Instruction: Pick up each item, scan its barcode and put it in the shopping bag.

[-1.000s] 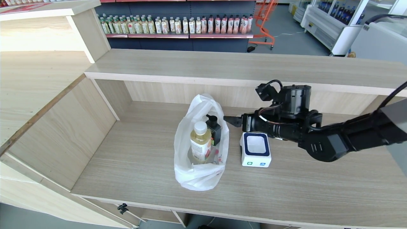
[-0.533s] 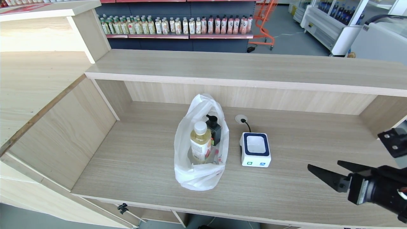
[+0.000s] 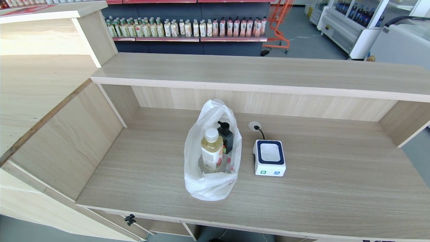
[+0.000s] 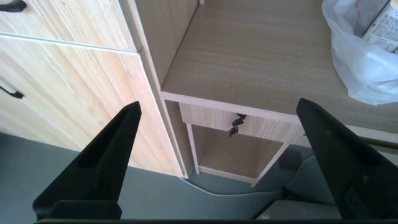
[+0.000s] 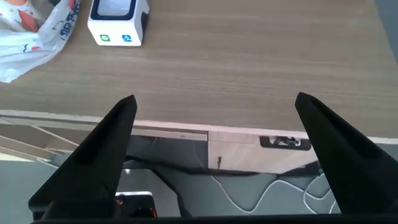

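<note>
A white plastic shopping bag (image 3: 210, 181) stands open on the wooden counter (image 3: 329, 188), holding a yellowish drink bottle with a white cap (image 3: 212, 149) and a black pump bottle (image 3: 225, 134) behind it. Right of the bag sits the white barcode scanner (image 3: 269, 157) with a dark-rimmed window. My left gripper (image 4: 217, 155) hangs open above the counter's near left corner, the bag (image 4: 364, 56) off beside it. My right gripper (image 5: 214, 155) is open, held high at the counter's front edge, with the scanner (image 5: 118, 22) and bag (image 5: 34, 37) farther off. Neither holds anything.
A raised ledge (image 3: 262, 72) runs along the back of the counter, with side walls (image 3: 67, 141) left and right. A cable port (image 3: 254, 126) lies behind the scanner. Drawers with black handles (image 4: 236, 124) sit under the counter. Shelves of bottles (image 3: 188, 27) stand in the room beyond.
My right arm pulled back from above the scanner toward me, moved to the lower right, and has now left the head view. The bag, bottles and scanner have not moved.
</note>
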